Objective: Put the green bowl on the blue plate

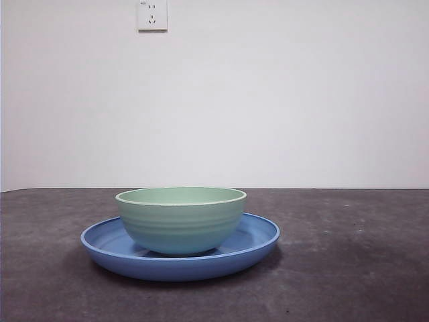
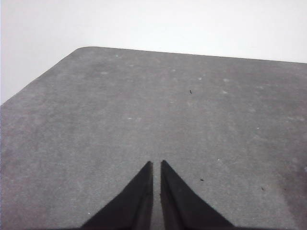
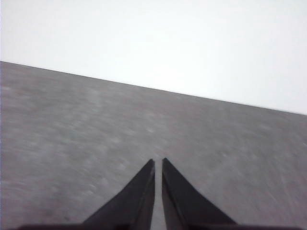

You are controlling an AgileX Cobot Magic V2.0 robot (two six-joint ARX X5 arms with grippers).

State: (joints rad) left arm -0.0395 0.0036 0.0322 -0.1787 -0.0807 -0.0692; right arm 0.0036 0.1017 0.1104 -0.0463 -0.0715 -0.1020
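Note:
The pale green bowl (image 1: 181,220) stands upright inside the wide blue plate (image 1: 258,240) near the middle of the dark table in the front view. No arm shows in that view. My left gripper (image 2: 157,164) is shut, its black jaws nearly touching over bare grey tabletop, with nothing between them. My right gripper (image 3: 158,162) is likewise shut and holds nothing, above bare table. Neither wrist view shows the bowl or the plate.
A white wall with a power socket (image 1: 152,15) rises behind the table. The left wrist view shows the table's rounded far corner (image 2: 84,49) and its edge. The right wrist view is blurred.

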